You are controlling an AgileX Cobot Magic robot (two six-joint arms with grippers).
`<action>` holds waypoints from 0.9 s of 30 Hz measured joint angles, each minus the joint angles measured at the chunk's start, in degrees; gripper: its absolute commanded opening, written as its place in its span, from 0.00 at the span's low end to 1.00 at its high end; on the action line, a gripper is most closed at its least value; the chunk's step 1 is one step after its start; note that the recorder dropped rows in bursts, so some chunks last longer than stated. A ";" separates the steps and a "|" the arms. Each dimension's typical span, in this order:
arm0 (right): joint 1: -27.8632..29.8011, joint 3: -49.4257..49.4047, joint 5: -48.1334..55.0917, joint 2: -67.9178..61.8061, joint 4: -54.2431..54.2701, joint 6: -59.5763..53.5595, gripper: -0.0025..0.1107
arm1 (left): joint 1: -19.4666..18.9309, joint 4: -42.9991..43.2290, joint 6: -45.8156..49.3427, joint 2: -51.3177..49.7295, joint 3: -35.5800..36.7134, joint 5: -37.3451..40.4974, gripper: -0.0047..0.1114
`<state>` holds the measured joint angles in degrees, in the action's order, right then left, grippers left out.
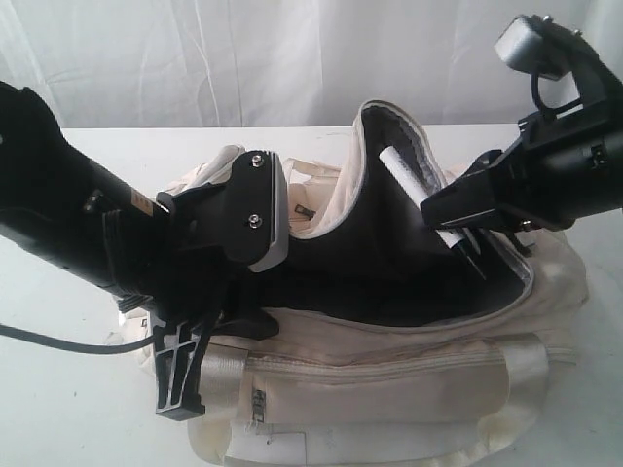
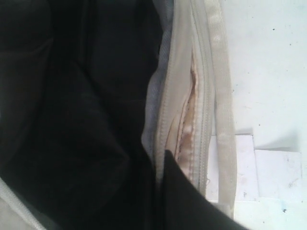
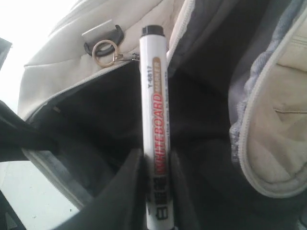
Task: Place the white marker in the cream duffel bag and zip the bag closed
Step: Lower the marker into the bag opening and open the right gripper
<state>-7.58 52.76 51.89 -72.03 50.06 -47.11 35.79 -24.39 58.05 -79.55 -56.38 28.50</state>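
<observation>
Table [image 1: 58, 409] in white, with a cream duffel bag [image 1: 389, 389] lying open across it, its dark lining showing. At left, the left claw [image 1: 180, 384] sits at the bag's near rim, fingers pressed together; whether they catch any fabric is unclear. At right, the right claw [image 1: 450, 216] pinches a tilted white marker [image 1: 414, 185] over the bag's open mouth.

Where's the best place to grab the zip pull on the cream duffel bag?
Pinch the small metal ring edge-on, probably from outside the cream duffel bag: it lies flat on the outer fabric at the zip's end, beside the black clip.
</observation>
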 measured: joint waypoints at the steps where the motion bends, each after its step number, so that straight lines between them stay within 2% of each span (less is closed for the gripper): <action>1: -0.13 0.00 -0.10 -0.25 0.00 0.00 0.09 | 0.00 0.00 -0.12 0.00 0.00 0.00 0.04; 27: -0.40 0.00 -0.41 -5.91 -2.60 -1.11 0.09 | 0.00 0.00 -0.38 0.00 0.00 -0.11 0.04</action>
<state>-7.98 52.76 51.49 -77.95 47.45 -48.22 35.79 -24.39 57.67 -79.55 -56.38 28.39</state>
